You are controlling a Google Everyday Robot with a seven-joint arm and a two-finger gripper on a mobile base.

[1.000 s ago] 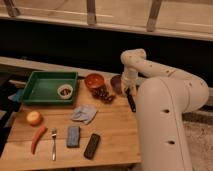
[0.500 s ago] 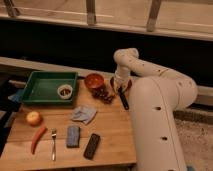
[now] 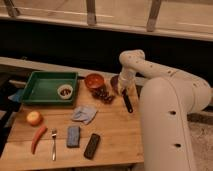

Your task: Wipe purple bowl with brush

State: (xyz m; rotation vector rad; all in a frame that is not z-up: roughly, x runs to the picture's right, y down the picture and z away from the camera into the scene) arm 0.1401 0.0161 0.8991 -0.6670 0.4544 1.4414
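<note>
The purple bowl (image 3: 114,83) stands at the table's back edge, just right of the orange bowl (image 3: 94,81). Only its left rim shows, because my white arm comes down in front of it. My gripper (image 3: 121,90) hangs at the bowl's near right side, shut on the brush (image 3: 128,103). The brush's long black handle slants down and to the right over the tabletop. Its head is hidden by the gripper and the bowl.
A green tray (image 3: 46,88) holding a small white cup (image 3: 64,91) sits at the back left. Dark red fruit (image 3: 105,95), a grey cloth (image 3: 84,114), a yellowish round object (image 3: 34,117), an orange vegetable (image 3: 37,138), a fork (image 3: 53,143), a blue-grey sponge (image 3: 73,136) and a black block (image 3: 91,145) lie on the wooden table (image 3: 115,135).
The arm swung left with the brush across the purple bowl, then came back slightly right. The bowl is more covered by the arm than a second ago.
</note>
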